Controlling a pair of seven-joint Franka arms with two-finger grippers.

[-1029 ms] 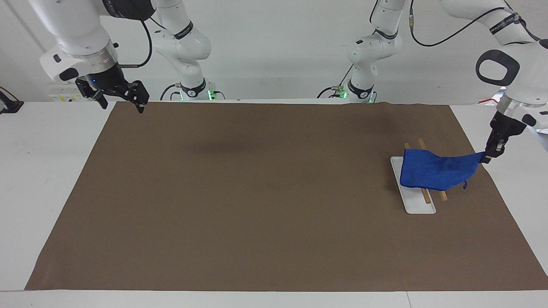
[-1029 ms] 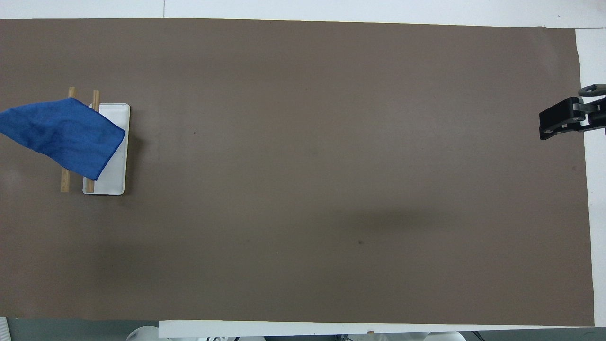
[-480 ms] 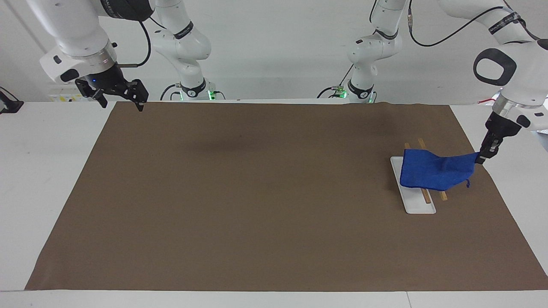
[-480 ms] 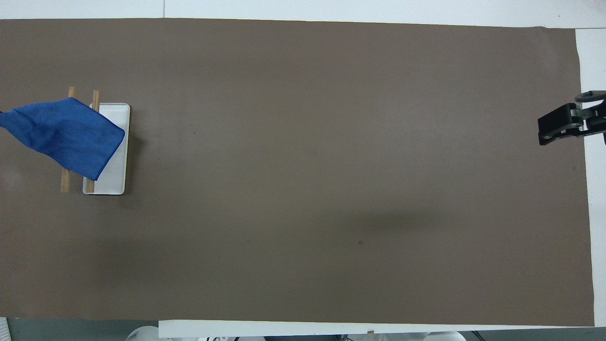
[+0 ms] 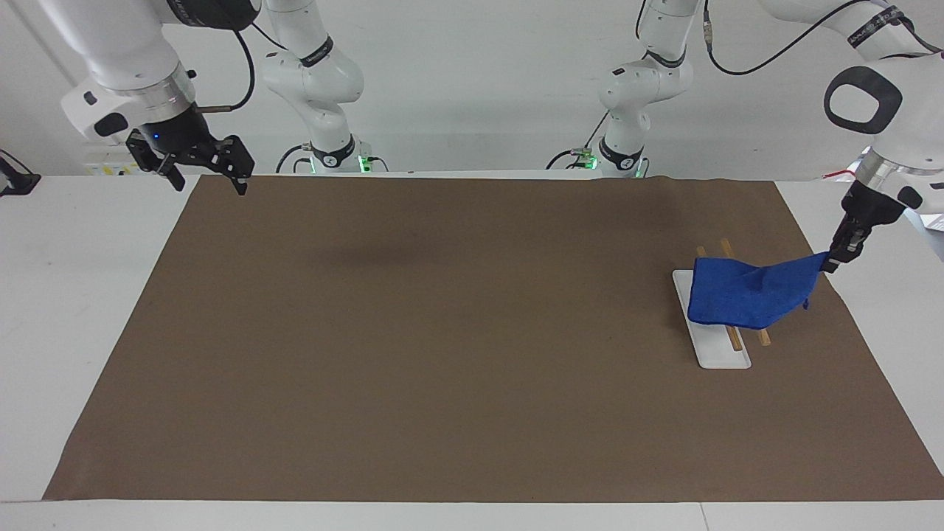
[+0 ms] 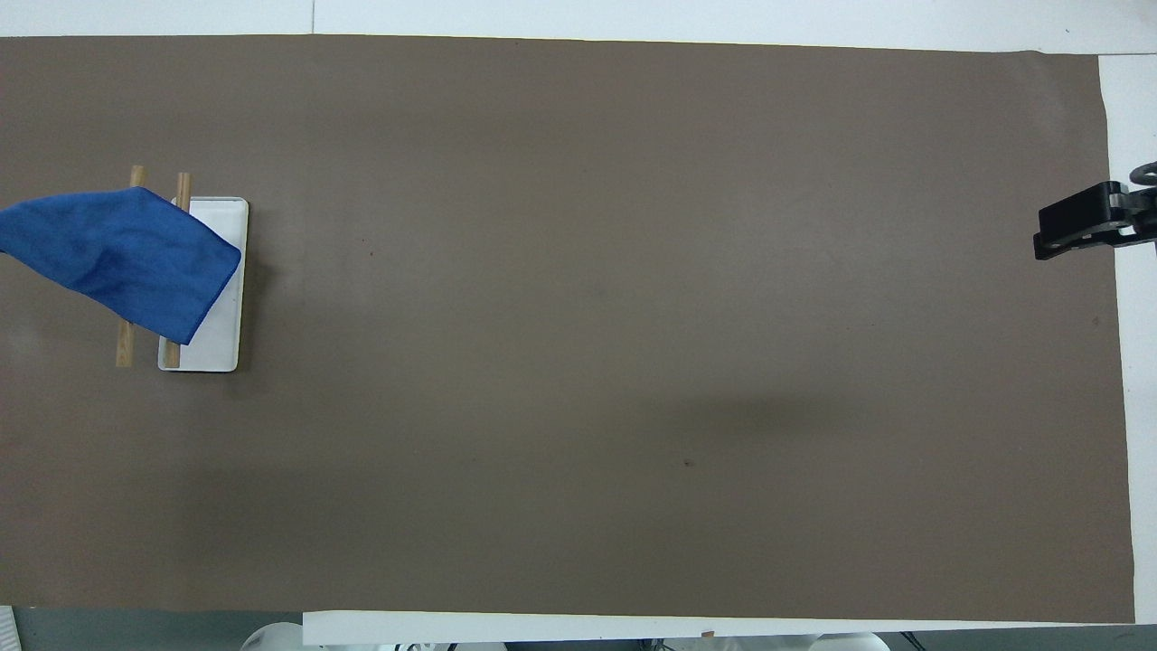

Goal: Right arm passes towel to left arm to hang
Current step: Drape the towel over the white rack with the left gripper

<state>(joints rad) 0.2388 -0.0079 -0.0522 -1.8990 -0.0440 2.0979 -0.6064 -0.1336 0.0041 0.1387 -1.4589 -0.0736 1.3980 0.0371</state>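
Observation:
The bright blue towel (image 5: 743, 296) lies draped over two wooden rods (image 5: 762, 338) on a white base (image 5: 721, 358), toward the left arm's end of the table. My left gripper (image 5: 830, 262) is shut on one towel corner and holds it raised above the mat's edge, so the cloth slopes up from the rods. The towel's loop hangs below that corner. My right gripper (image 5: 210, 177), with the blue wrist light, is open and empty, up in the air over the mat's corner at the right arm's end. In the overhead view the towel (image 6: 117, 258) runs off the edge and the left gripper is out of view.
A brown mat (image 5: 457, 332) covers most of the white table (image 5: 66, 295). The rack's base (image 6: 217, 348) and rods (image 6: 124, 348) show in the overhead view. One finger of the right gripper (image 6: 1083, 231) shows at the mat's end.
My left gripper has risen a little with the towel corner, lifting the hanging loop off the mat. My right gripper has shifted slightly, still open.

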